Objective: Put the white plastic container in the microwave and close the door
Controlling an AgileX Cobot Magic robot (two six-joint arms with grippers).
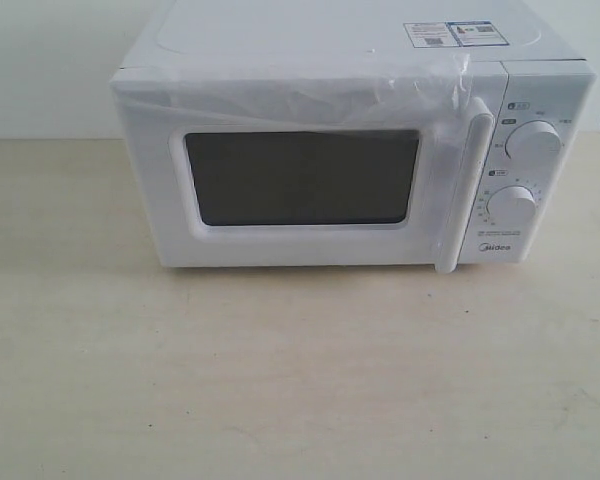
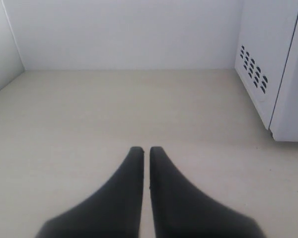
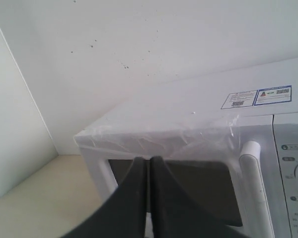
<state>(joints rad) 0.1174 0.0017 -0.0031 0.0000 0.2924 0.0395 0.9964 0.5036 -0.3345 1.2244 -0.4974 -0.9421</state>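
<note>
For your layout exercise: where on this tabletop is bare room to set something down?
The pale wooden tabletop is bare along the front of the white boxy microwave, and beside its vented side up to the wall. Nowhere crowded.

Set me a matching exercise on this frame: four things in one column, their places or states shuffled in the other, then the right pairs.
Things:
1 door
2 stickers
3 knobs
4 left tool

Places or states:
A on top of the microwave
B tips together, holding nothing
C closed, wrinkled film on it
D right of the handle

Pairs: 1-C, 2-A, 3-D, 4-B
</note>
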